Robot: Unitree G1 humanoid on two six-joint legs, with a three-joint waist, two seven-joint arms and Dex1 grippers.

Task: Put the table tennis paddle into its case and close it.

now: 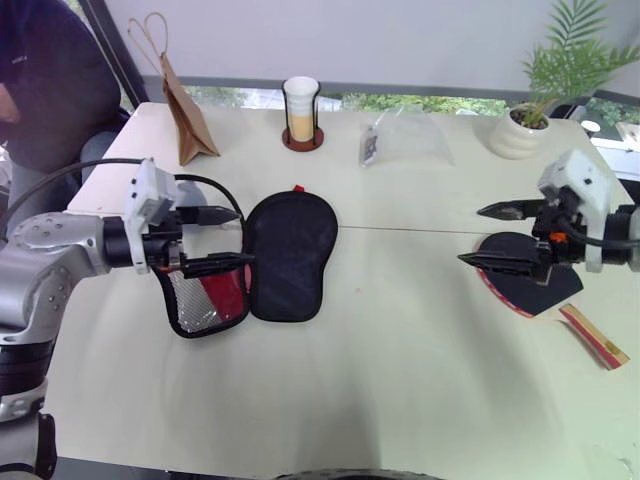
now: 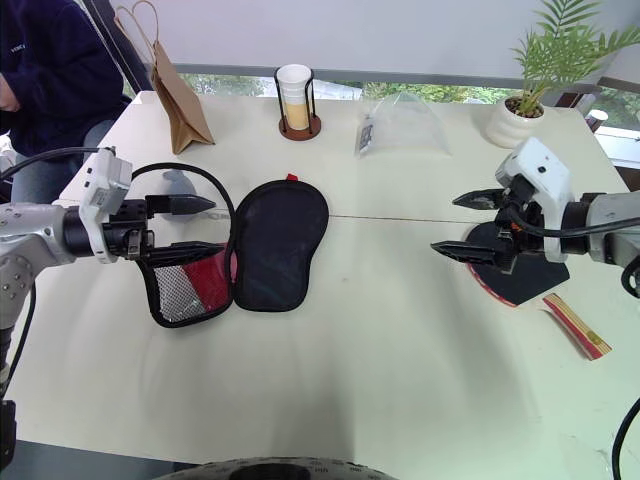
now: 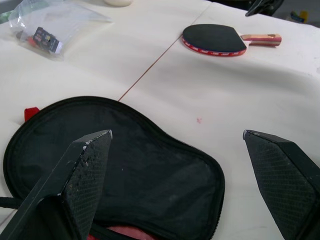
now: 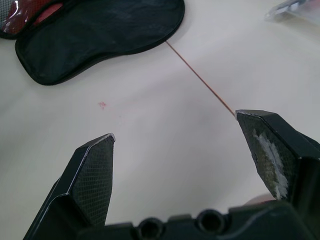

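Paddle (image 3: 214, 39) unobstructed, left wrist | case (image 1: 290, 255) open | handle (image 1: 594, 335) head view

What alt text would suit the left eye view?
A black case lies open on a pale table, with the robot's open left hand above it. At the right, the open right hand hovers over a paddle.

Silver arms; white wrist housings; black cables; black-fingered left hand (image 1: 222, 240)
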